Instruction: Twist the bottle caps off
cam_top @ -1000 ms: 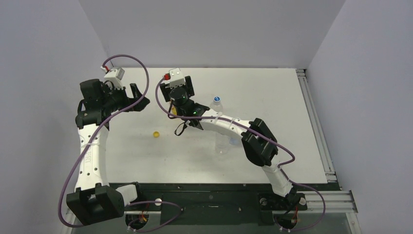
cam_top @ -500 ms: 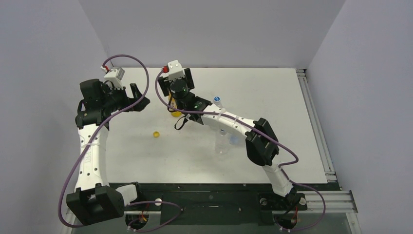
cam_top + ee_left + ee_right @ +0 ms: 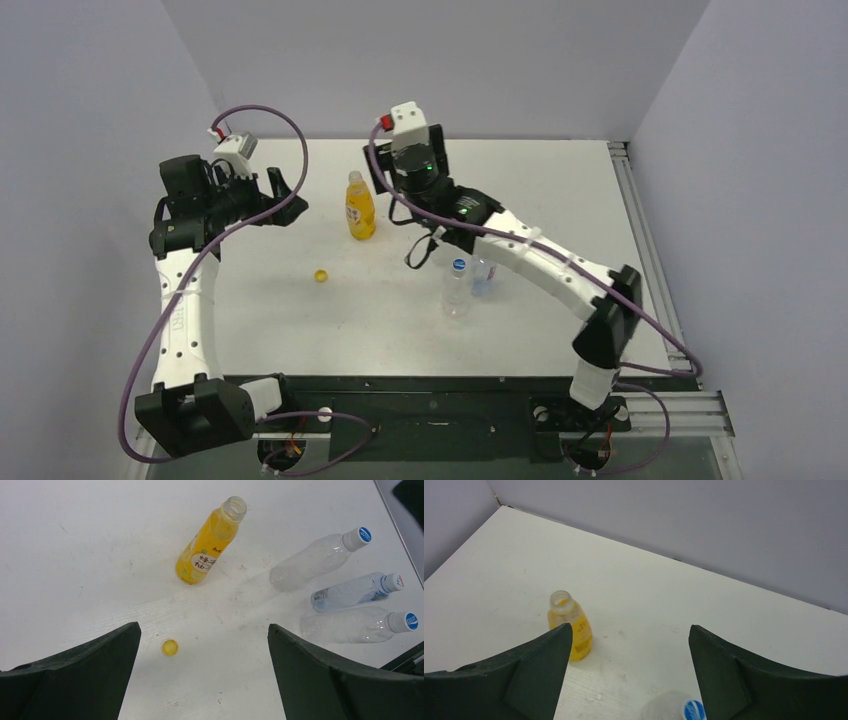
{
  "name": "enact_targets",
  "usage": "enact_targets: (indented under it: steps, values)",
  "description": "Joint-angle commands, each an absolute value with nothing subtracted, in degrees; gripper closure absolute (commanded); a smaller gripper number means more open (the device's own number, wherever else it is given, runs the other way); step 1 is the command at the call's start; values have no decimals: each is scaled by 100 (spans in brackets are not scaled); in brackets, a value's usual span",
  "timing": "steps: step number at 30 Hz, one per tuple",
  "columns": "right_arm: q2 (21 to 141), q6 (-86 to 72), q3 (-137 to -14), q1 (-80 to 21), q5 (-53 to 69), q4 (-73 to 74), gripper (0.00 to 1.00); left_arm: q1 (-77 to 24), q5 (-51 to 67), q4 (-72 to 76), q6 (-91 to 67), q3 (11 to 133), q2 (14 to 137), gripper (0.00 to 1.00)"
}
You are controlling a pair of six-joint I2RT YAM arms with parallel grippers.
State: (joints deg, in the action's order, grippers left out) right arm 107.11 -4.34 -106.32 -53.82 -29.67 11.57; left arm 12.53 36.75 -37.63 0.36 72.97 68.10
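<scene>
The yellow-orange bottle [image 3: 360,207] stands upright with its neck open; it also shows in the left wrist view [image 3: 206,550] and the right wrist view [image 3: 571,630]. Its yellow cap [image 3: 320,275] lies loose on the table, also in the left wrist view [image 3: 170,647]. Three clear bottles keep their blue-topped caps: one [image 3: 312,560], the shorter bluish-label one [image 3: 350,591], and one [image 3: 355,625]. My left gripper [image 3: 285,192] is open and empty, left of the yellow bottle [image 3: 204,630]. My right gripper [image 3: 408,165] is open and empty, raised above a clear bottle's cap [image 3: 694,711].
In the top view one clear bottle [image 3: 456,295] and the shorter one [image 3: 482,280] stand in front of the right arm; the third is hidden under it. Grey walls close the table [image 3: 300,330] at the back and sides. A metal rail [image 3: 650,260] runs along the right edge.
My right arm has lifted off the yellow bottle and swung right and back, uncovering it. The left arm has hardly moved.
</scene>
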Motion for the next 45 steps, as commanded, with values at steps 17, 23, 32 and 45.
enact_targets:
  steps: [17,23,32,45]
  values:
    - [9138,-1213,-8717,-4398,-1658,2536,14,1294,4450,-4232,341,7822,6858,3]
    - [9389,-1376,-8521,-4303,-1517,2297,14,1295,4549,-4206,341,7820,6858,3]
    - [9588,-1476,-8280,-4284,-1363,2100,26,1277,4857,-4290,372,7892,6945,3]
    - [9480,-1446,-8281,-4301,-1490,2053,73,1068,5318,-3675,237,7453,6701,3]
